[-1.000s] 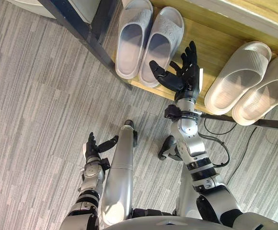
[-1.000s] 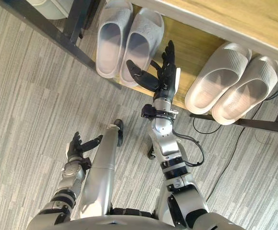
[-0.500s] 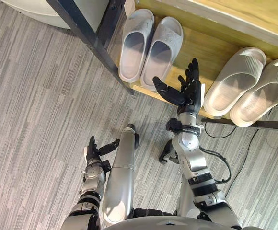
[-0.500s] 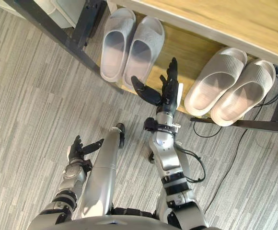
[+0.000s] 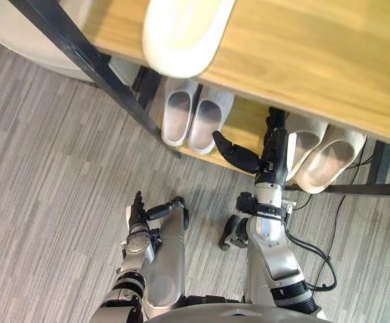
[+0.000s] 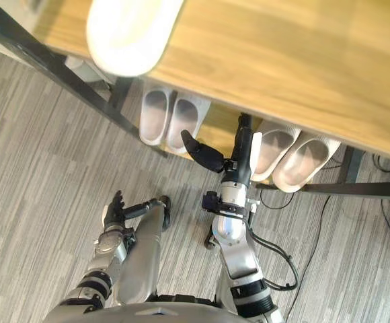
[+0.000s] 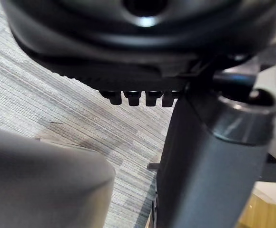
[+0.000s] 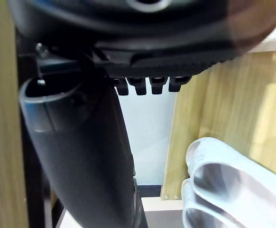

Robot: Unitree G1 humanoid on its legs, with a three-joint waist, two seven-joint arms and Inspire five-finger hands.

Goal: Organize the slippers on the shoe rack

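Left eye view gives us the rack (image 5: 81, 48), its top shelf (image 5: 302, 60) overhanging the lower one; open carpet (image 5: 47, 175) lies in front; one white slipper (image 5: 181, 33) sits up top at the front edge; below, a grey pair (image 5: 191, 118) and a beige pair (image 5: 316, 151) point inward, heels at the front edge; between them our right hand (image 5: 274, 148) is spread and empty; the left hand (image 5: 140, 212) is spread, low over the carpet.
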